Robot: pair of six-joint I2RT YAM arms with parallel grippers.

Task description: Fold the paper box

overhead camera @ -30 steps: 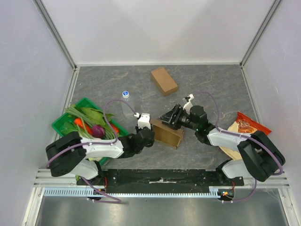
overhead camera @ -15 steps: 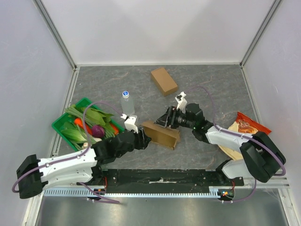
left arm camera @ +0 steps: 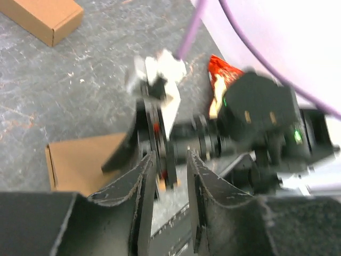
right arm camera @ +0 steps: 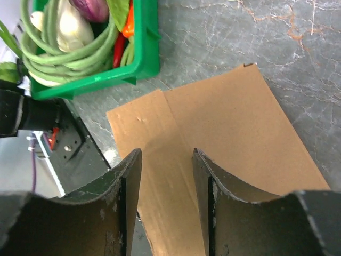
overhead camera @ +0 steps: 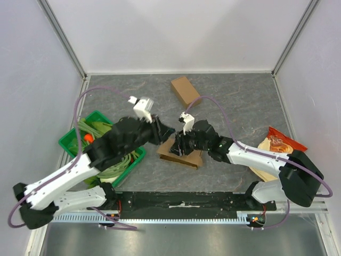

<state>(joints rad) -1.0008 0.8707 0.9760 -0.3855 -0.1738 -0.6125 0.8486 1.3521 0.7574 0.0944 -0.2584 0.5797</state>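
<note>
The paper box (overhead camera: 186,158) is a brown cardboard sheet lying nearly flat on the grey table, near the front. In the right wrist view its creased panels (right arm camera: 224,133) fill the frame below my right gripper (right arm camera: 167,152). That gripper is open with nothing between its fingers and hovers over the box's left part (overhead camera: 177,145). My left gripper (overhead camera: 164,130) is raised just behind the box's left end. In the left wrist view it (left arm camera: 170,154) is open and empty, looking down on the right arm's wrist and a corner of the box (left arm camera: 80,160).
A green basket (overhead camera: 72,140) of vegetables stands at the left, its rim (right arm camera: 144,58) close to the box. A closed brown carton (overhead camera: 185,90) lies at the back, and a red snack bag (overhead camera: 277,143) lies at the right. White walls enclose the table.
My left arm has risen and swung back from the box's left end. My right gripper has moved left over the box. The box has shifted slightly left and now lies flatter.
</note>
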